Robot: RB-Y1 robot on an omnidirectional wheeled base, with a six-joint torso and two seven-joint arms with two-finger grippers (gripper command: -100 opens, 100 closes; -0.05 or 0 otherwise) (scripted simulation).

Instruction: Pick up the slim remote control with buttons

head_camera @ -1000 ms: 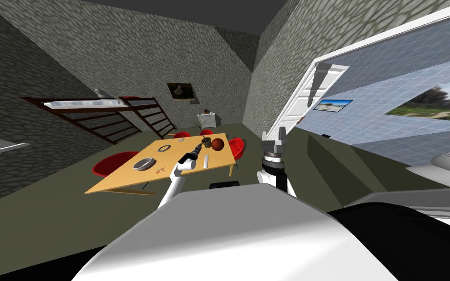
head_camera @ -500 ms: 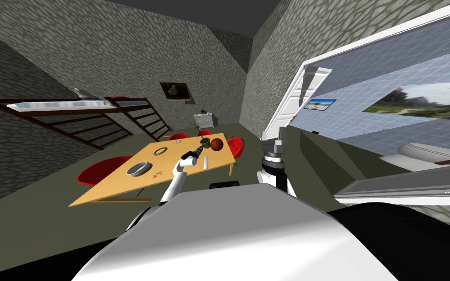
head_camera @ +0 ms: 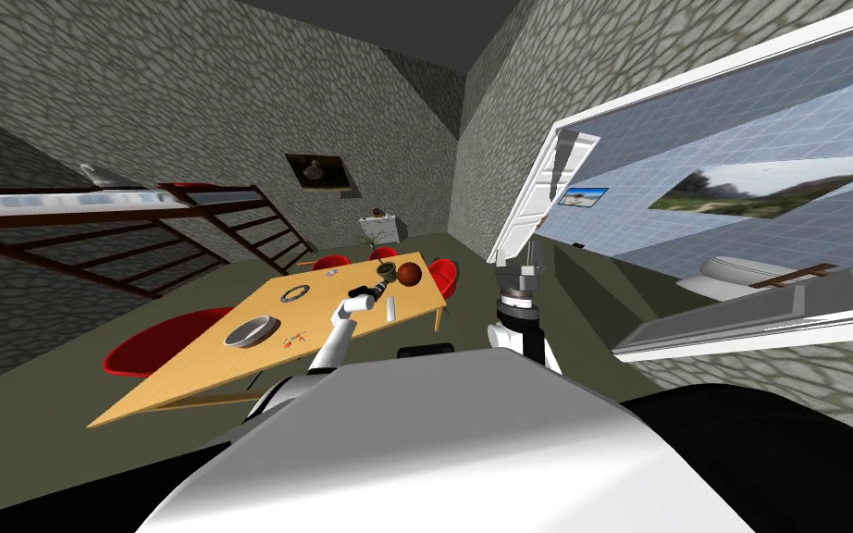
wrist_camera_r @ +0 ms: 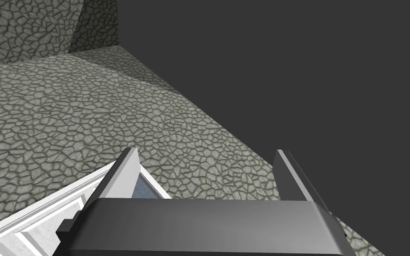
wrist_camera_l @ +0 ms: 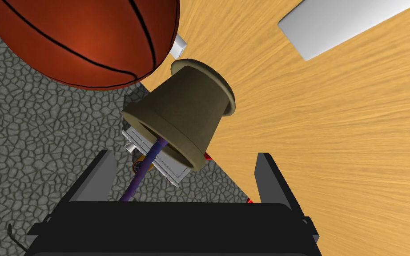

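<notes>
Head view: a wooden table (head_camera: 184,370) slants ahead with red chairs (head_camera: 147,344) around it.
Remote (head_camera: 390,306): slim and white, lying flat on the table near its far end. It is just beside the left forearm and nothing touches it.
Left gripper (head_camera: 380,289): reached out low over the table, pointing at the pot (head_camera: 385,271).
Left wrist view: the left gripper (wrist_camera_l: 184,155) has its fingers spread wide and holds nothing. The brown pot (wrist_camera_l: 186,111) shows between and beyond their tips, with a purple stem in its mouth.
Ball (wrist_camera_l: 88,40): orange with black seams, just past the pot at the table edge.
Remote, wrist view (wrist_camera_l: 342,24): a plain white slab on the wood, off to one side and outside the fingers, apart from the pot.
Right gripper (head_camera: 519,264): raised upright beside the table. In its wrist view (wrist_camera_r: 206,152) the fingers stand wide and empty.
Bowl (head_camera: 249,330): grey, nearer the front, toward the table's left end.
Change: the whole head picture has swung since half a second ago, so my camera turned. The table now reaches further toward the lower left. Remote, pot, ball and bowl keep their places on the table. The left gripper stays at the pot and the right stays raised.
</notes>
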